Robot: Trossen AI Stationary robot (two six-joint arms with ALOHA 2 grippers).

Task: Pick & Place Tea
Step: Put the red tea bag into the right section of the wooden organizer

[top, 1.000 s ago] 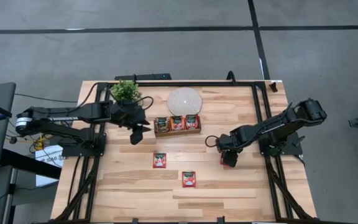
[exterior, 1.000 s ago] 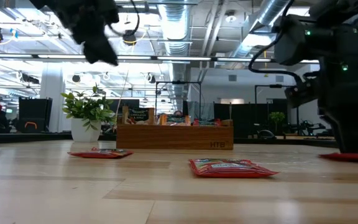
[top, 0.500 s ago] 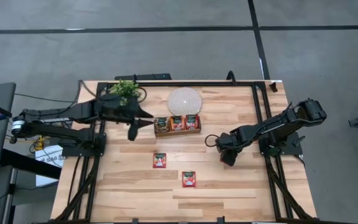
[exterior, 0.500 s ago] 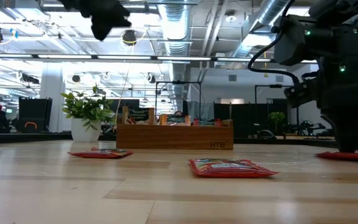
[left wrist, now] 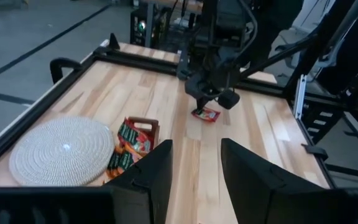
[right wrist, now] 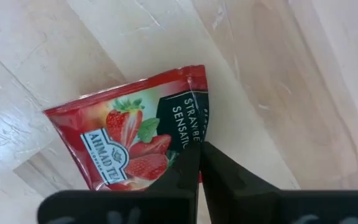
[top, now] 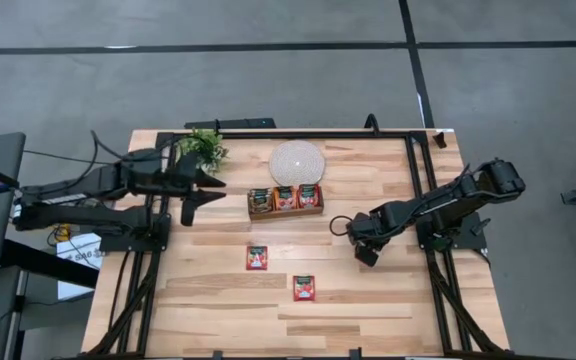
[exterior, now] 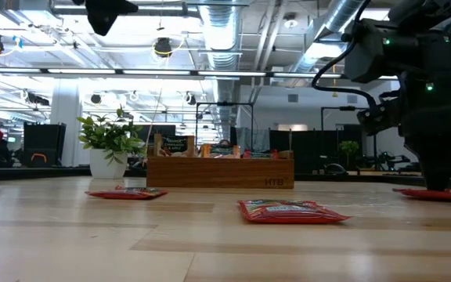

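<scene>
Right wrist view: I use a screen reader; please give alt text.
The right claw, fingers together, pinches the edge of a red strawberry tea sachet lying on the pale wooden table.

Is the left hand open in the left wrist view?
Yes, the left hand is open: its two dark fingers stand apart, with bare table showing between them and nothing held.

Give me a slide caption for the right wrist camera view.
Right gripper pinching the edge of a red strawberry tea sachet lying on the wooden table.
</scene>
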